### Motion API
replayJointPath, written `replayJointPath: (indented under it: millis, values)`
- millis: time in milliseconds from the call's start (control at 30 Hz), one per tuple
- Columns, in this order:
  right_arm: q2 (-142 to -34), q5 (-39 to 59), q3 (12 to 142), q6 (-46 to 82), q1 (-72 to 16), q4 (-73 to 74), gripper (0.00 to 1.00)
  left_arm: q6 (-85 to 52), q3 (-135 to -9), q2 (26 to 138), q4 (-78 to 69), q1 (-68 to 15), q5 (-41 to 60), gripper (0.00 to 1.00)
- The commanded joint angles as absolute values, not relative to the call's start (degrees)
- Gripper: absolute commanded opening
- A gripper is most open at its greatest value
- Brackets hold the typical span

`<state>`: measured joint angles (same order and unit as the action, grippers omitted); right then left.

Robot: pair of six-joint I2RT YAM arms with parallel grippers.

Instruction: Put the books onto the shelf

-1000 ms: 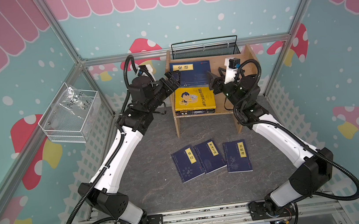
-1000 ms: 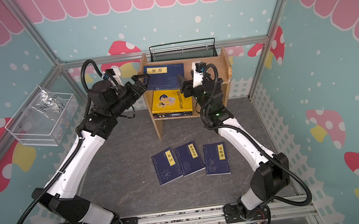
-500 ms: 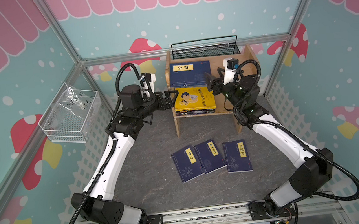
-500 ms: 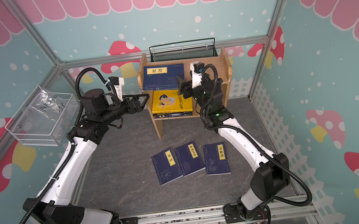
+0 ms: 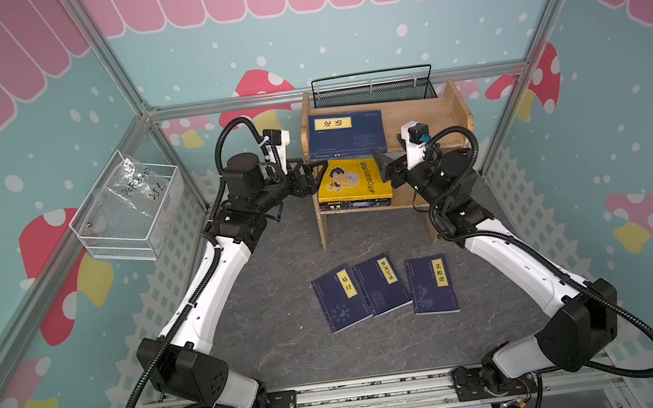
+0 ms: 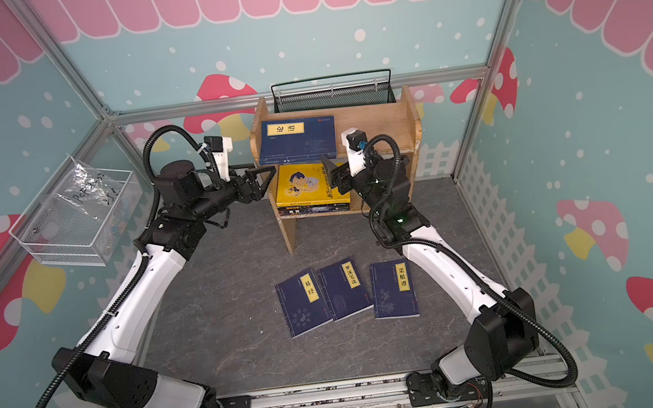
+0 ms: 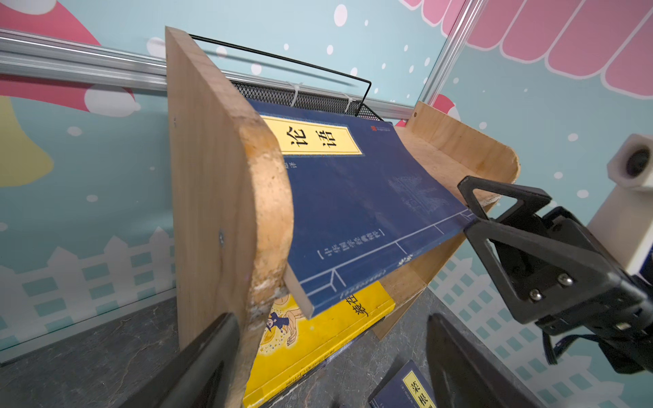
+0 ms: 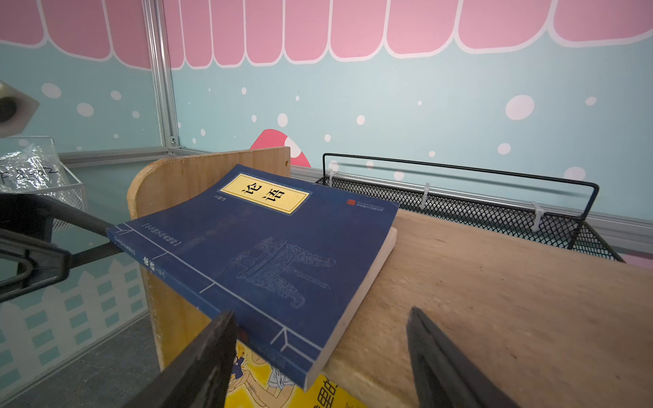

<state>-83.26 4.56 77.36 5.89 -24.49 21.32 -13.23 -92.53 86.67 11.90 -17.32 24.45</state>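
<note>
In both top views the shelf (image 5: pixel 419 119) is seen at upper centre, with a navy book (image 5: pixel 346 133) on its top tier and a yellow book (image 5: pixel 351 181) below. Three more books (image 5: pixel 382 286) lie on the floor (image 5: pixel 290 343), lower centre. In the left wrist view the left claw (image 7: pixel 330 318) is spread wide, empty. In the right wrist view the right claw (image 8: pixel 321 312) is held open, empty, at the navy book's corner.

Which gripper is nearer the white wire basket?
Left. The left gripper is at the light wooden shelf's side panel nearest the white wire basket; the right gripper is farther, across the shelf's front.
</note>
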Motion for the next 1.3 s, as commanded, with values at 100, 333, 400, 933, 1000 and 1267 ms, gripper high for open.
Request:
replayJointPath:
  millis: [100,333,400,933,1000,1267]
  values:
    - [-83.7,2.7,76.7,4.1,-24.7,22.2,0.76,-11.9,-92.1,87.8,8.7,-17.2,20.7,0.76]
    - [-85.8,2.5,77.9,4.9,-24.7,22.8,0.74,-12.0,-93.1,89.5,8.2,-17.3,18.7,0.66]
    - [-86.3,2.5,78.3,5.0,-24.7,22.8,0.74,-11.8,-93.2,90.0,8.0,-17.2,18.1,0.64]
    - [-89.1,4.4,79.8,4.3,-24.8,22.6,0.69,-13.3,-90.6,88.8,3.6,-17.0,18.0,0.58]
    - [-88.8,4.4,79.3,3.9,-24.9,22.5,0.72,-13.4,-90.3,88.3,3.4,-17.0,18.5,0.6]
    - [-84.3,5.0,77.5,3.7,-25.0,20.5,0.77,-13.4,-88.6,86.1,3.2,-17.0,18.5,0.64]
